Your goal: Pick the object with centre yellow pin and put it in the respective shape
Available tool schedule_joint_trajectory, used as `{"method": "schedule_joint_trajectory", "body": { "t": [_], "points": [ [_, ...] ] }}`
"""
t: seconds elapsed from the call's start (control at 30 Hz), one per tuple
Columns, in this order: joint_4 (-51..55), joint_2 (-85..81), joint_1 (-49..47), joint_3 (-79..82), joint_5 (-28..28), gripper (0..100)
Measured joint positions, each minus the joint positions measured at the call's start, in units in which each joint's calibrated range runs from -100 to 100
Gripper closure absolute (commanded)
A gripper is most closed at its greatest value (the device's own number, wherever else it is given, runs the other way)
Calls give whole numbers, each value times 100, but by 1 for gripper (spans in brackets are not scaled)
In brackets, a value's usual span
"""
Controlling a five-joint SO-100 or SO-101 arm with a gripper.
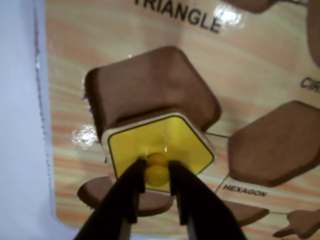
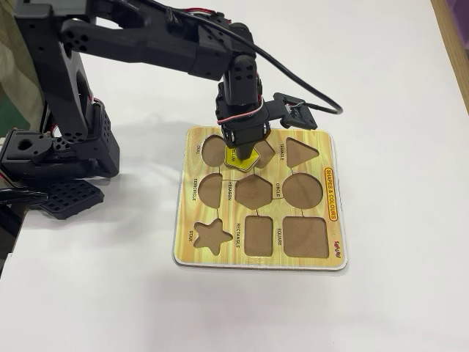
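Yellow pentagon piece (image 1: 162,145) sits in your wrist view with its knob (image 1: 157,174) pinched between the gripper (image 1: 157,192) fingers, tilted at the near edge of the pentagon recess (image 1: 150,85) (not seated). Your fixed view shows it over the puzzle board (image 2: 220,253)'s far row, so lowering and releasing remain.

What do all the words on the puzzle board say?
"TRIANGLE" on the puzzle board, above the pentagon hole.
"HEXAGON" below the hexagon hole.
"CIR", cut off by the wrist view's right edge.
"SHAPES & COLOURS" in the orange strip on the board's right edge.
"STAR" beside the star hole.
"SQUARE" beside the square hole.
"OVAL", "SEMICIRCLE", "CIRCLE" and "RECTANGLE" beside their holes; the yellow piece's word is "YELLOW".
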Motion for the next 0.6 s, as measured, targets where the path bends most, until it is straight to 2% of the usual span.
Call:
{"method": "schedule_joint_trajectory", "body": {
  "t": [0.6],
  "points": [
    [-531, 0, -271, 0, 21, 99]
  ]
}}
